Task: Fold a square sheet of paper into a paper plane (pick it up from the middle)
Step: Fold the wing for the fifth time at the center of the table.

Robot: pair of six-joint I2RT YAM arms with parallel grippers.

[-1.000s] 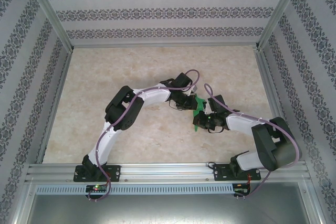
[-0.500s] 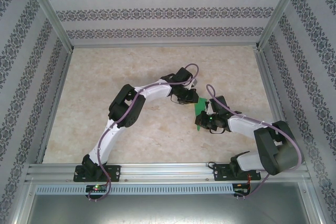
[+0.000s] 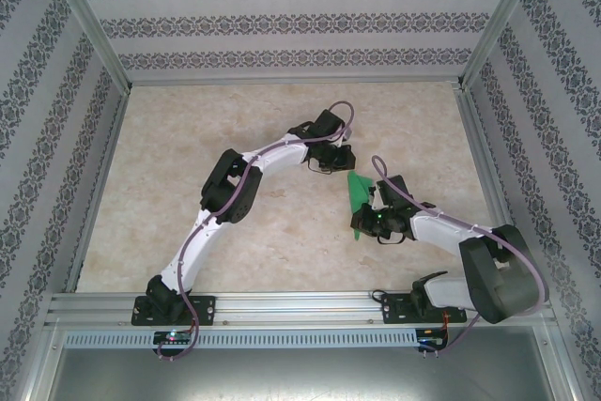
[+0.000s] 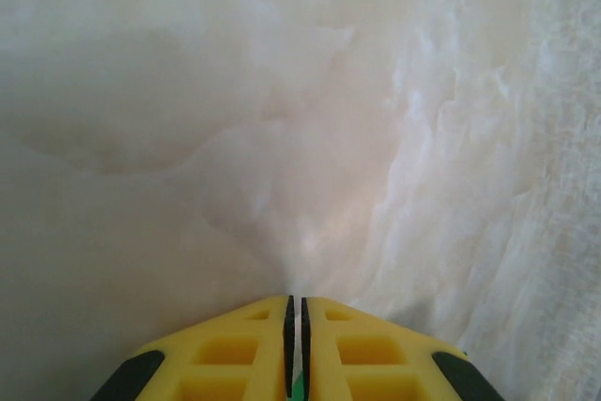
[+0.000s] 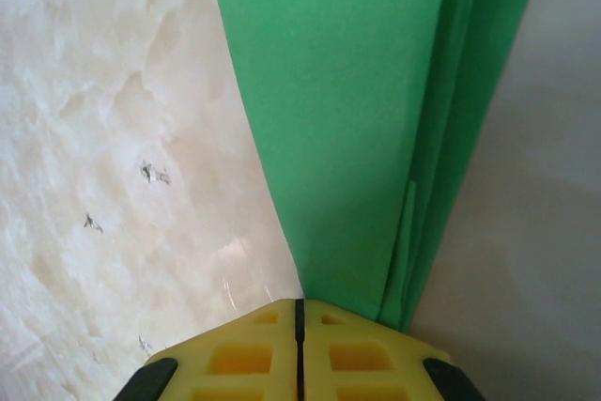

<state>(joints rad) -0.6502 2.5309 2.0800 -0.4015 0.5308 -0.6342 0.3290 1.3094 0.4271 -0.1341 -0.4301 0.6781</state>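
Bottom centre: yellow right fingers (image 5: 282, 315) pressed together, pinching the bright green folded paper sheet (image 5: 347, 119). Its lower end is hidden behind them, and its layered edges run to upper right. Farther off, left fingers (image 4: 275, 307) stand a hairline apart, empty; the green sliver between them is unclear. Pale marbled surface (image 4: 188, 138) is blurred.

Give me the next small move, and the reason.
Probably bring the left gripper, slightly open and standing apart, over to the folded green paper to press its crease. The right gripper pinches one end, and the layers along one edge look loose.
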